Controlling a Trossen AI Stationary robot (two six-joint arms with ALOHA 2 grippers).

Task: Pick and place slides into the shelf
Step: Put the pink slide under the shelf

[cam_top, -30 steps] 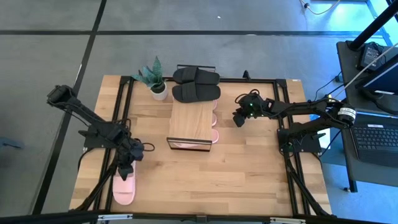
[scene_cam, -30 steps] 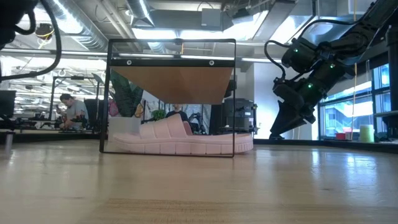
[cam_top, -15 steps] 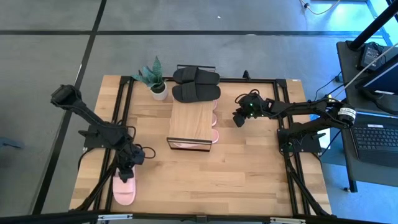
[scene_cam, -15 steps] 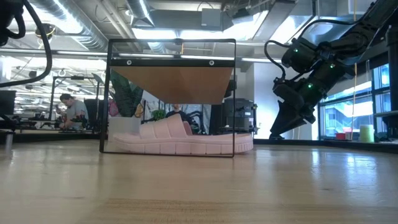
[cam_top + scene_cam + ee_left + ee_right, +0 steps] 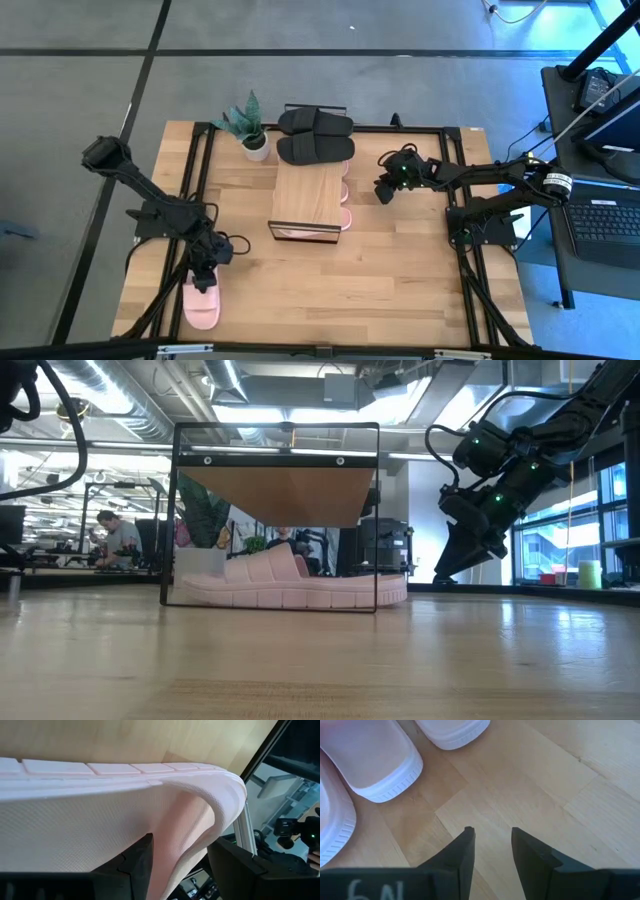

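Pink foam, finely dimpled, with a ribbed sole edge: the slide (image 5: 200, 300) lay at the bench's (image 5: 400, 280) near-left corner, long axis running front to back. The left claw (image 5: 205, 275) stood over its far end, one finger (image 5: 142, 865) under the wide arched strap (image 5: 200, 820), one outside, not yet closed on that strap. More pink slides (image 5: 290, 585) sat under the shelf (image 5: 306, 195), its pale wood top on a thin black frame. Black slides (image 5: 315, 135) lay crosswise on top of it, at the back. The right claw (image 5: 383, 192) hovered beside the shelf, fingers (image 5: 462, 855) apart, empty.
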